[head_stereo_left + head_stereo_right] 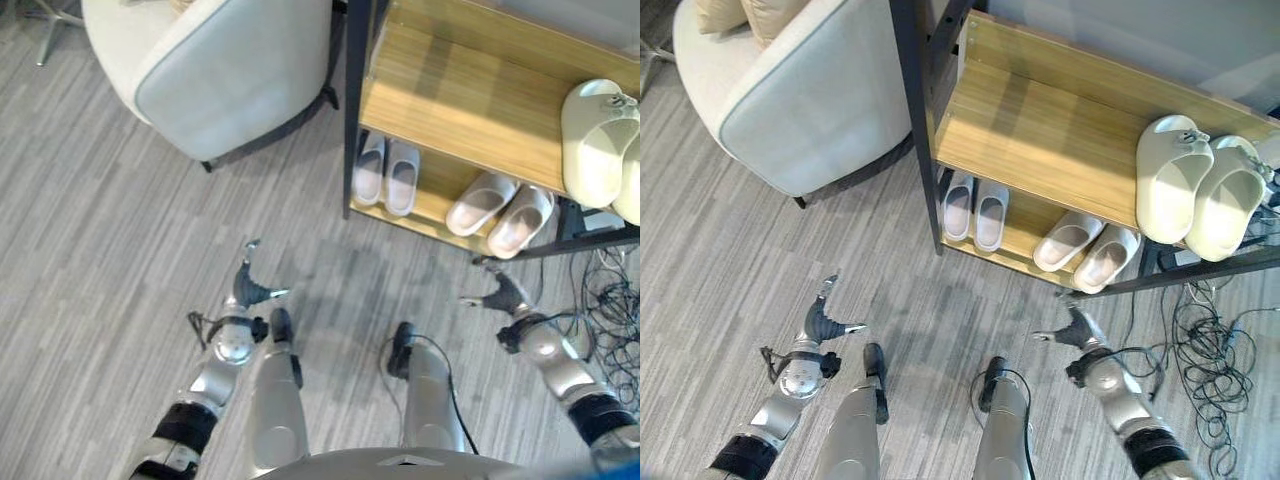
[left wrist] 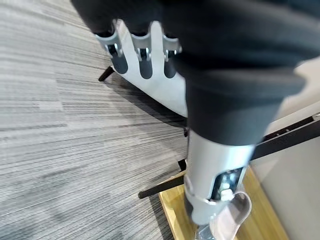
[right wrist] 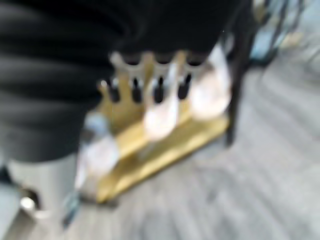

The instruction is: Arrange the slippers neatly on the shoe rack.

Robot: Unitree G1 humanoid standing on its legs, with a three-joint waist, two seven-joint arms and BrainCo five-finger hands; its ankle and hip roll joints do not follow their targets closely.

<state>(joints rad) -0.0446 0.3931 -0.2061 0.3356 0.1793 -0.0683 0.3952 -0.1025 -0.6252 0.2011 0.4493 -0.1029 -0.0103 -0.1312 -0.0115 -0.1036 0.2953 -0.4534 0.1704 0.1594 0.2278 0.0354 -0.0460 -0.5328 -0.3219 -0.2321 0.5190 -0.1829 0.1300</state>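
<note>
Left eye view: left hand (image 1: pixel 247 285) and right hand (image 1: pixel 505 293) hang released, empty, over the floor (image 1: pixel 120 250); slippers (image 1: pixel 600 140) sit on the shoe rack (image 1: pixel 450 100)

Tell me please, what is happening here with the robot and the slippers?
The robot stands before a wooden shoe rack. Both hands, the left hand and the right hand, hang open over the floor and hold nothing. Three pairs are already on the rack: cream slippers on the upper shelf, grey slippers and pink slippers on the lower shelf.
</note>
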